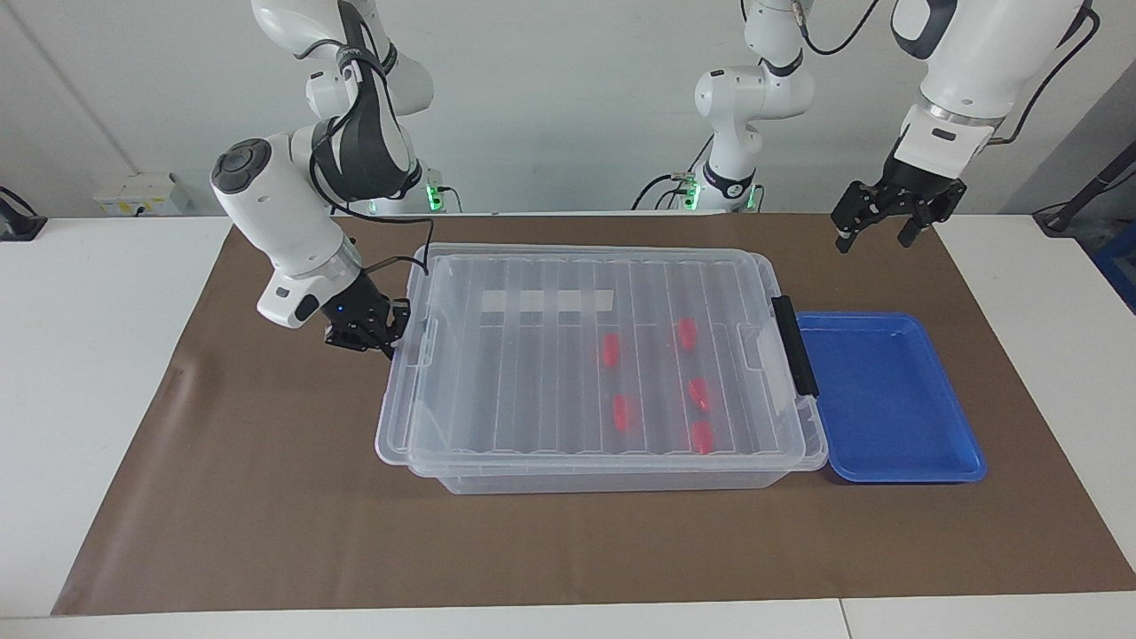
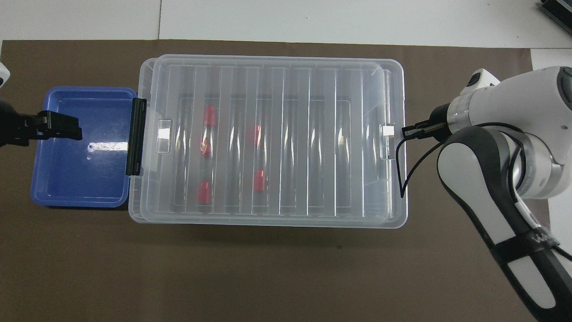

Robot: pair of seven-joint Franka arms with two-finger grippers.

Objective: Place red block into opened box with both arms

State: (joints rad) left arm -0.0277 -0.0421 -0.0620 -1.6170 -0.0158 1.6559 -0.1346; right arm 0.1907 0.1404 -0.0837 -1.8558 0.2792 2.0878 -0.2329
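The clear box (image 1: 612, 479) (image 2: 268, 223) stands mid-mat with its ribbed clear lid (image 1: 532, 355) (image 2: 286, 134) lying on top. Through the lid I see several red blocks (image 1: 610, 350) (image 2: 209, 117) on the box floor, toward the black handle (image 1: 794, 346). My right gripper (image 1: 393, 339) (image 2: 404, 131) is shut, its tips against the lid's edge at the right arm's end. My left gripper (image 1: 874, 232) (image 2: 62, 127) hangs open and empty in the air, over the blue tray.
A shallow blue tray (image 1: 887, 399) (image 2: 80, 170) with nothing in it sits against the box's handle end. A brown mat (image 1: 266, 497) covers the table's middle. A black cable (image 2: 409, 170) loops from the right wrist beside the box.
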